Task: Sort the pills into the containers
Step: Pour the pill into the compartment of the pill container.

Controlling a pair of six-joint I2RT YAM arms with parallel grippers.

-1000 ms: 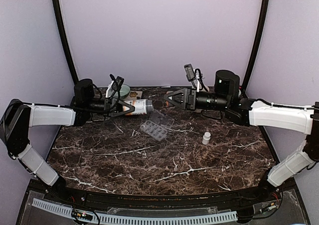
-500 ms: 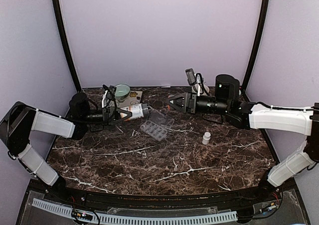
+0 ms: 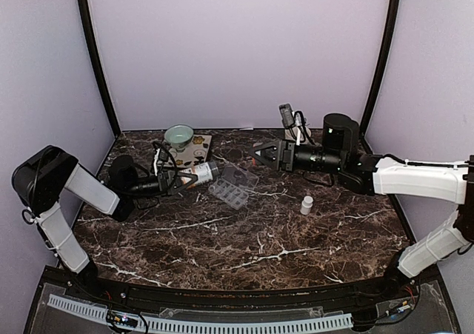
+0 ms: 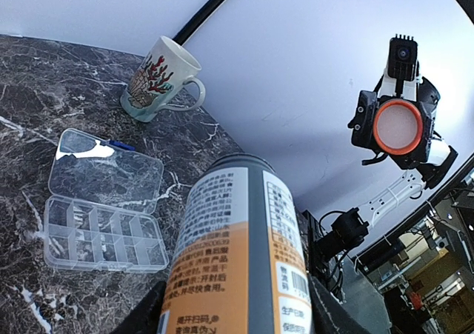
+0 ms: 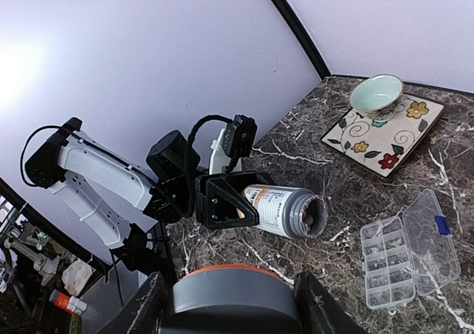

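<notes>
L arm stretched low, L gripper (image 3: 184, 176) clamping bottle (image 3: 204, 172) sideways; R arm level, R gripper (image 3: 259, 155) clamping cap (image 4: 400, 127)

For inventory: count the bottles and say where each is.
2. The pill bottle lies sideways in the left gripper; the small white bottle stands right of the organizer.

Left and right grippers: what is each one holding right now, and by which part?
The left gripper grips the open pill bottle around its base end, bottle lying sideways. The right gripper holds the bottle's cap by its sides.
</notes>
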